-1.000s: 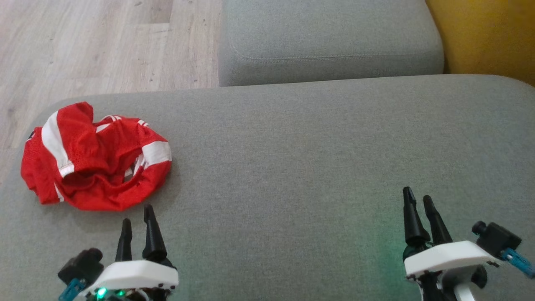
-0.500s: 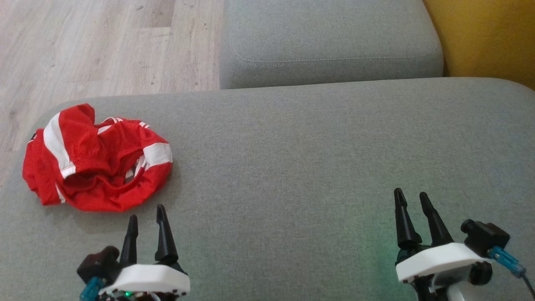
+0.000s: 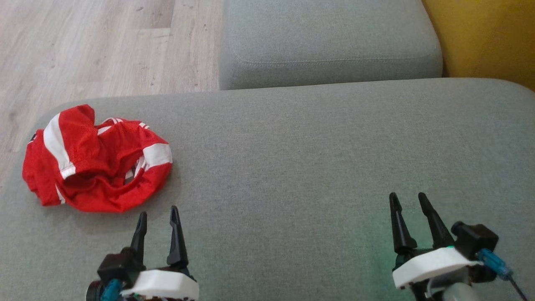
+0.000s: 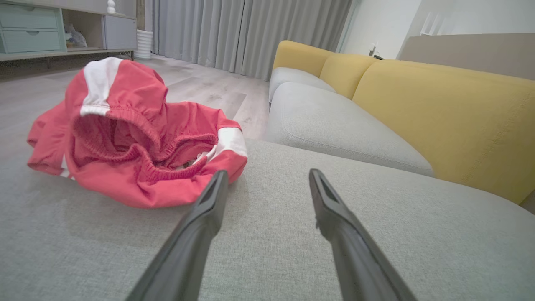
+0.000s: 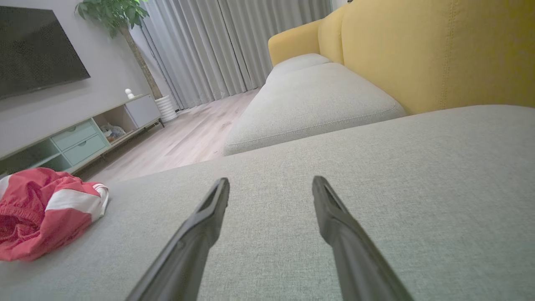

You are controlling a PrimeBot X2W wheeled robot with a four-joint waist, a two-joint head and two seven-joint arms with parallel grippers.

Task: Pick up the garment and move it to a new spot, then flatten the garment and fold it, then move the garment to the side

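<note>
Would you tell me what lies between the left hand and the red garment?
Only bare grey cushion: the head view shows a short strip of it between the left hand and the red garment.

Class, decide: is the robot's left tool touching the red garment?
Apart. The head view shows a strip of bare grey cushion between the red garment and the open left tool.
</note>
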